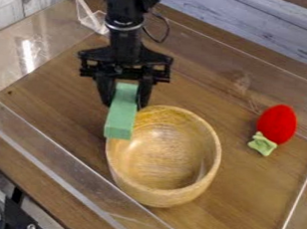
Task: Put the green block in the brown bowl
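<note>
Camera, gripper: the black gripper (125, 84) is closed on the green block, its fingers on either side of the upper part, the rest hanging out below them.
Camera, green block: the bar (120, 117) points downward from the gripper, its lower end at the left rim of the bowl in this view; whether it touches the rim cannot be told.
Camera, brown bowl: the wide wooden bowl (160, 180) sits on the counter (57, 111), below and to the right of the gripper as pictured, its hollow facing up.
Camera, red object: the red rounded piece (277, 123), with a light-green leafy part (262, 144), lies well to the right of the gripper and has no part in the task.
Step in hand: carrying the block over the bowl, judged to be well advanced.
Good practice: keep the grip firm and the lower end above the rim, shift toward the middle of the hollow, then lower a little and let go.
Likely fault: an early release may leave the block on the rim or outside it; a low path may nudge the bowl.
</note>
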Tool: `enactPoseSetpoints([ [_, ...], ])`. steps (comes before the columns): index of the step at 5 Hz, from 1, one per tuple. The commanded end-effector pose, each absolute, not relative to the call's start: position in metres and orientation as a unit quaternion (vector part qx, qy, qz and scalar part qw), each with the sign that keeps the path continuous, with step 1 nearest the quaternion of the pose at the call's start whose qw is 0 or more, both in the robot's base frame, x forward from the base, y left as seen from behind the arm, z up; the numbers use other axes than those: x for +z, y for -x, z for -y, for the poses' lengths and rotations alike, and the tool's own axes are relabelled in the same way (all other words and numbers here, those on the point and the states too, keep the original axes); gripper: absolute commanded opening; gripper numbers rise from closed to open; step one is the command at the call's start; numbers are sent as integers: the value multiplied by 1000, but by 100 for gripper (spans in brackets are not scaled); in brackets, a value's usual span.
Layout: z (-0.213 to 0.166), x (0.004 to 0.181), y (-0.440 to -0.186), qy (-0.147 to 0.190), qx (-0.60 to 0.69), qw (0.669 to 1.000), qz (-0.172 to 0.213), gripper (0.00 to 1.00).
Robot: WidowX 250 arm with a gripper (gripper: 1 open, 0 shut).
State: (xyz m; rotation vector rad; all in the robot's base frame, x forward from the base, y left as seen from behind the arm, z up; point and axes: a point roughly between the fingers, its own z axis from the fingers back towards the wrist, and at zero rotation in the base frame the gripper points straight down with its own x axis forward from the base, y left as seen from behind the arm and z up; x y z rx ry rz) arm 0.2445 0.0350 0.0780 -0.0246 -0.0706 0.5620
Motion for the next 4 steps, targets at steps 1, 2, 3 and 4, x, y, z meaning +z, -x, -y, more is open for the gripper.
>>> enactPoseSetpoints([
  [1, -20, 87, -245, 17, 267, 962, 53, 0],
  [2, 0, 81, -241, 22, 256, 965, 47, 0],
  [3, 24, 79, -230, 30, 263, 964, 40, 0],
  [4, 42, 80, -221, 34, 237, 970, 42, 0],
])
